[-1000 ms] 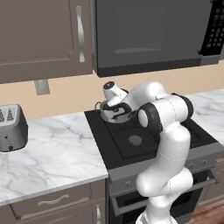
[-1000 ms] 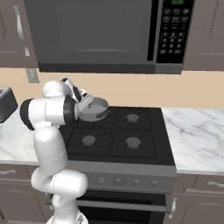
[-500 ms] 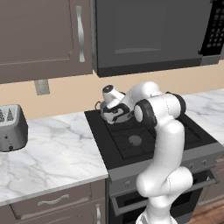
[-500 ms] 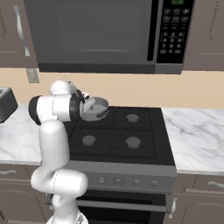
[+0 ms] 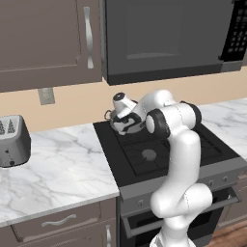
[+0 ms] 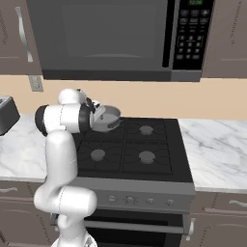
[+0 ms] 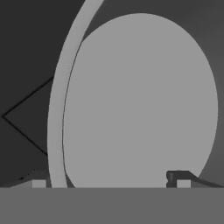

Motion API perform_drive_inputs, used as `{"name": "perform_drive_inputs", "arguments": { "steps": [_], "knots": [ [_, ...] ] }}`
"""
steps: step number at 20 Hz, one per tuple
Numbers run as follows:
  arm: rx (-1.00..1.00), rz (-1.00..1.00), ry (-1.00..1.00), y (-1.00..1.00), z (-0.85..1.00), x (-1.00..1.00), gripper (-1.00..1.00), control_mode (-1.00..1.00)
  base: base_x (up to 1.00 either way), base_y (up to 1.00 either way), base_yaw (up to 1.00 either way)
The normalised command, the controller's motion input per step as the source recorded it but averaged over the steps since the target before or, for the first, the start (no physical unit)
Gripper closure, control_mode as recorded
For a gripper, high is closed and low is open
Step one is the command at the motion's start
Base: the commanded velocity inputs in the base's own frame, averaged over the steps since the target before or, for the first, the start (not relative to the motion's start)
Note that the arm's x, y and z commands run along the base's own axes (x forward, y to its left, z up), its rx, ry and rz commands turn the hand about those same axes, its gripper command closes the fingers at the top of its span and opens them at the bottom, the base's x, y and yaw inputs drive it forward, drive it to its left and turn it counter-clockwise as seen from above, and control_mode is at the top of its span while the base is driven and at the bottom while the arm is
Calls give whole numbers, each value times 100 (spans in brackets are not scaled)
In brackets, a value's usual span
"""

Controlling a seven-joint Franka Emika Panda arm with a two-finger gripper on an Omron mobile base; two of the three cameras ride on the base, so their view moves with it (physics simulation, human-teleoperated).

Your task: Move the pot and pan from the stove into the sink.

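The grey metal pot [image 6: 110,118] sits on the back left burner of the black stove [image 6: 123,144]. My gripper [image 6: 98,117] is down at the pot's left rim, open. Seen from the left base, the hand covers most of the pot [image 5: 130,127] on the stove [image 5: 132,161]. The hand view looks straight into the pot [image 7: 140,100]; my gripper [image 7: 111,183] straddles its pale rim, the left fingertip [image 7: 38,183] outside it and the right one over the floor. Nothing is gripped. The pan and the sink are out of view.
A grey toaster [image 5: 13,141] stands on the marble counter [image 5: 62,169] left of the stove. A microwave [image 6: 120,38] hangs low over the cooktop. More counter [image 6: 217,149] runs to the right. Three other burners are bare.
The hand has edged a little lower and closer onto the pot's rim, and the elbow has shifted slightly. The jaws have stayed open and the pot has barely moved.
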Motion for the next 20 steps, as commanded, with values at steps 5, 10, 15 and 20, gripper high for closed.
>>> {"name": "perform_drive_inputs", "arguments": {
  "steps": [5, 10, 15, 20],
  "knots": [
    [-2, 5, 0, 0, -30, 1, 100, -100, 0, 0, 0],
    [0, 0, 0, 0, -2, 0, 100, -100, 0, 0, 0],
    [1, -1, 0, -9, 3, -13, 100, -100, 0, 0, 0],
    [1, -3, 0, -13, 23, -29, 100, -100, 0, 0, 0]
  ]
}}
